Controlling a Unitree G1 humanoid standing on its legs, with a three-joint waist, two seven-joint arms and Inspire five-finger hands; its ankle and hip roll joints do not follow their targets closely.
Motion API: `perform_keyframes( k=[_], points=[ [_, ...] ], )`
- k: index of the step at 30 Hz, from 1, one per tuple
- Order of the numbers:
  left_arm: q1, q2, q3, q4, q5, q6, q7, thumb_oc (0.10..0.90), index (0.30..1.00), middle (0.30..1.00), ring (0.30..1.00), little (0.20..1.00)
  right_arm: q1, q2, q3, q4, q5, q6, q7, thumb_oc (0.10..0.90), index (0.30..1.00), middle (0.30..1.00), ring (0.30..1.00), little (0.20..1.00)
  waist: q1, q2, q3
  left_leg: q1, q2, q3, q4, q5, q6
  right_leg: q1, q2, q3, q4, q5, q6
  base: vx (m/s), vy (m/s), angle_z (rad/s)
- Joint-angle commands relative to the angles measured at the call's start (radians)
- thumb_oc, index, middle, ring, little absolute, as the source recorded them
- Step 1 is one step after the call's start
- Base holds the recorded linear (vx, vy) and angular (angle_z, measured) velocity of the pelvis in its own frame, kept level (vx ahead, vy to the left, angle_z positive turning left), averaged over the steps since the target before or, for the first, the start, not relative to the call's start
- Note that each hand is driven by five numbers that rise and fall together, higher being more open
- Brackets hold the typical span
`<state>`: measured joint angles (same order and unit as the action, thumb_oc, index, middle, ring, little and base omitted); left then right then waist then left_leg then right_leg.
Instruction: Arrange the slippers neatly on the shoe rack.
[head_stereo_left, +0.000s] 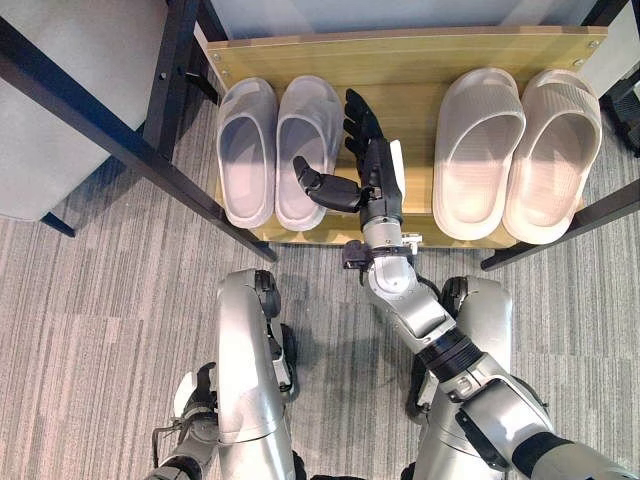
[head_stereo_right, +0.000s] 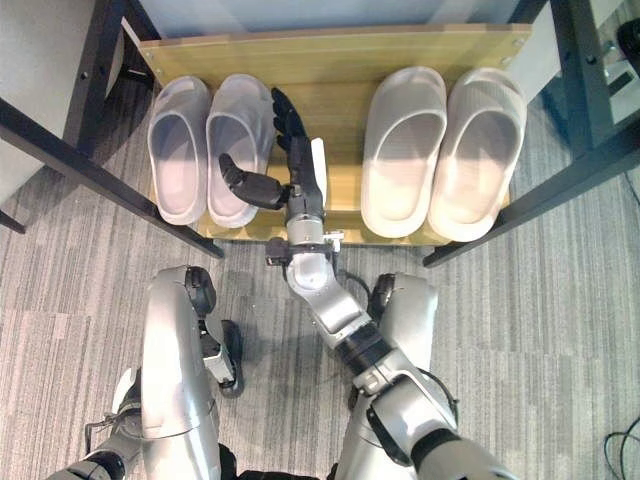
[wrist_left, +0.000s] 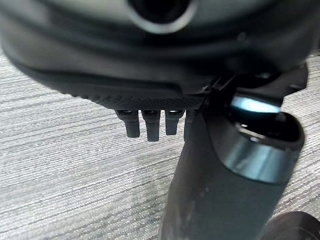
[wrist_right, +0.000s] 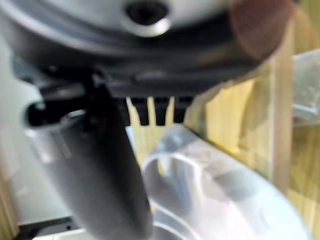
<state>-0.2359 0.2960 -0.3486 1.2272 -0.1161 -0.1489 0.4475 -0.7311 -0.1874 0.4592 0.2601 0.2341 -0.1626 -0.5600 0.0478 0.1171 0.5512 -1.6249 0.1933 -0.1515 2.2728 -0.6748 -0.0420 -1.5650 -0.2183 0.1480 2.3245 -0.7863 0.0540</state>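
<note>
From the left eye view, a low shoe rack with a pale wooden shelf (head_stereo_left: 400, 75) and black metal legs stands on grey striped carpet (head_stereo_left: 90, 300). A pair of pale lilac moulded foam slippers (head_stereo_left: 275, 150) lies side by side at the shelf's left end, toes toward the back edge, smooth and rounded with deep open heels. A pair of cream foam slippers (head_stereo_left: 520, 150) of the same soft, chunky shape lies at the right end, touching each other and angled slightly. The right hand (head_stereo_left: 375, 165) hangs over the bare wood between the pairs, just beside the inner lilac slipper, fingers straight and pointing to the back, thumb stretched out toward that slipper's heel (contact cannot be made out). The left hand (head_stereo_left: 195, 395) shows low by the carpet.

In the right eye view the same layout appears, the hand's white side panel catching light.

The left wrist view shows the left hand's fingertips (wrist_left: 147, 127) hanging relaxed above the ribbed carpet, holding nothing.

The right wrist view shows straight fingertips (wrist_right: 160, 112) above the lilac slipper's glossy hollow.
</note>
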Motion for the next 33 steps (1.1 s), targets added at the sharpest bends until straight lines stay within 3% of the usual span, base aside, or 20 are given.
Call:
perform_keyframes(
  k=[1,6,11,13,14,16,17,20,23,25,26,27,29,30,33],
  points=[
    [0.072,0.057,-0.03,0.019,0.034,-0.017,0.088,0.8,0.9,0.9,0.9,0.9,-0.018,-0.002,-0.011,-0.268,-0.132,-0.131,-0.034,0.8,0.9,0.9,0.9,0.9,0.049,0.011,-0.031,0.055,-0.026,0.007,0.005,-0.064,0.065,-0.005,-0.028,0.017,-0.021,0.064,-0.133,-0.01,-0.011,0.04],
    [0.067,0.074,0.007,-0.006,0.041,-0.044,0.149,0.8,0.9,0.9,0.9,0.9,0.054,-0.031,0.01,-0.396,-0.155,-0.167,-0.022,0.8,0.9,0.9,0.9,0.9,0.042,0.003,-0.031,0.055,-0.023,0.008,0.002,-0.057,0.063,-0.005,-0.029,0.014,-0.025,0.068,-0.134,0.0,0.0,0.0],
    [0.055,0.07,0.086,-0.072,0.018,-0.082,0.191,0.8,0.9,0.9,0.9,0.9,0.205,-0.108,0.04,-0.602,-0.122,-0.225,0.082,0.8,0.9,0.9,0.9,0.9,0.028,-0.018,-0.031,0.055,-0.022,0.016,-0.062,-0.024,0.061,-0.005,-0.035,-0.002,-0.087,0.091,-0.134,-0.01,0.0,0.0],
    [0.026,0.084,0.12,-0.199,0.034,-0.13,0.222,0.8,0.9,0.9,0.9,0.9,0.306,-0.208,-0.008,-0.695,-0.078,-0.283,0.147,0.8,0.9,0.9,0.9,0.9,0.024,-0.059,-0.031,0.055,-0.02,0.064,-0.222,0.032,0.057,-0.005,-0.048,-0.02,-0.227,0.135,-0.133,-0.17,0.014,0.05],
    [-0.005,0.096,0.136,-0.3,0.035,-0.167,0.24,0.8,0.9,0.9,0.9,0.9,0.383,-0.258,-0.063,-0.715,-0.002,-0.315,0.189,0.8,0.9,0.9,0.9,0.9,0.025,-0.095,-0.032,0.055,-0.029,0.084,-0.326,0.084,0.047,-0.005,-0.05,-0.032,-0.319,0.175,-0.121,-0.17,0.014,0.14],
    [-0.009,0.099,0.134,-0.34,0.036,-0.185,0.242,0.8,0.9,0.9,0.9,0.9,0.432,-0.285,-0.082,-0.715,0.035,-0.326,0.222,0.8,0.9,0.9,0.9,0.9,0.026,-0.107,-0.04,0.055,-0.04,0.088,-0.369,0.111,0.041,-0.004,-0.057,-0.045,-0.357,0.195,-0.115,-0.1,0.012,0.17],
    [0.011,0.102,0.137,-0.416,0.041,-0.23,0.255,0.8,0.9,0.9,0.9,0.9,0.548,-0.333,-0.13,-0.736,0.026,-0.353,0.242,0.8,0.9,0.9,0.9,0.9,0.02,-0.129,-0.087,0.055,-0.042,0.089,-0.441,0.143,0.033,0.003,-0.079,-0.068,-0.422,0.207,-0.104,-0.06,0.043,0.18],
    [0.065,0.112,0.123,-0.533,0.094,-0.281,0.285,0.8,0.9,0.9,0.9,0.9,0.706,-0.4,-0.198,-0.761,-0.168,-0.379,0.179,0.8,0.9,0.9,0.9,0.9,0.009,-0.134,-0.158,0.055,-0.052,0.074,-0.545,0.188,0.025,0.031,-0.131,-0.12,-0.525,0.226,-0.086,-0.01,0.06,0.27],
    [0.097,0.129,0.105,-0.62,0.163,-0.286,0.333,0.8,0.9,0.9,0.9,0.9,0.766,-0.413,-0.188,-0.705,-0.204,-0.369,0.147,0.8,0.9,0.9,0.9,0.9,0.007,-0.132,-0.215,0.066,-0.056,0.063,-0.627,0.223,0.018,0.065,-0.162,-0.167,-0.605,0.249,-0.071,-0.01,0.081,0.36],
    [0.125,0.142,0.078,-0.648,0.234,-0.287,0.349,0.8,0.9,0.9,0.9,0.9,0.815,-0.455,-0.153,-0.661,-0.318,-0.36,0.11,0.8,0.9,0.9,0.9,0.9,0.018,-0.159,-0.256,0.15,-0.054,0.06,-0.753,0.256,0.006,0.167,-0.185,-0.219,-0.728,0.266,-0.059,0.0,0.026,0.31],
    [0.127,0.141,0.077,-0.648,0.236,-0.288,0.35,0.8,0.9,0.9,0.9,0.9,0.816,-0.454,-0.151,-0.66,-0.322,-0.361,0.106,0.8,0.9,0.9,0.9,0.9,0.017,-0.158,-0.256,0.155,-0.054,0.059,-0.759,0.259,0.006,0.174,-0.185,-0.223,-0.734,0.268,-0.06,0.02,0.022,0.33],
    [0.149,0.163,0.055,-0.662,0.31,-0.263,0.365,0.8,0.9,0.9,0.9,0.9,0.832,-0.482,-0.106,-0.621,-0.386,-0.357,0.098,0.8,0.9,0.9,0.9,0.9,0.023,-0.174,-0.28,0.223,-0.046,0.064,-0.849,0.279,-0.003,0.253,-0.192,-0.262,-0.829,0.286,-0.052,0.01,0.019,0.2],
    [0.166,0.164,0.047,-0.655,0.324,-0.261,0.357,0.8,0.9,0.9,0.9,0.9,0.837,-0.486,-0.069,-0.574,-0.389,-0.356,0.105,0.8,0.9,0.9,0.9,0.9,0.025,-0.184,-0.293,0.27,-0.043,0.065,-0.911,0.295,-0.01,0.309,-0.191,-0.287,-0.889,0.296,-0.049,0.01,0.013,0.12],
    [0.176,0.151,0.034,-0.602,0.339,-0.256,0.349,0.8,0.9,0.9,0.9,0.9,0.848,-0.474,-0.017,-0.488,-0.389,-0.344,0.133,0.8,0.9,0.9,0.9,0.9,0.024,-0.2,-0.317,0.346,-0.036,0.072,-1.003,0.315,-0.019,0.395,-0.183,-0.324,-0.996,0.315,-0.038,0.01,0.025,0.08],
    [0.209,0.129,0.041,-0.538,0.291,-0.265,0.298,0.8,0.9,0.9,0.9,0.9,0.856,-0.484,0.035,-0.382,-0.385,-0.336,0.193,0.8,0.9,0.9,0.9,0.9,0.02,-0.213,-0.34,0.464,-0.033,0.085,-1.146,0.356,-0.029,0.519,-0.162,-0.372,-1.162,0.361,-0.026,0.02,0.009,0.04]
  ],
)
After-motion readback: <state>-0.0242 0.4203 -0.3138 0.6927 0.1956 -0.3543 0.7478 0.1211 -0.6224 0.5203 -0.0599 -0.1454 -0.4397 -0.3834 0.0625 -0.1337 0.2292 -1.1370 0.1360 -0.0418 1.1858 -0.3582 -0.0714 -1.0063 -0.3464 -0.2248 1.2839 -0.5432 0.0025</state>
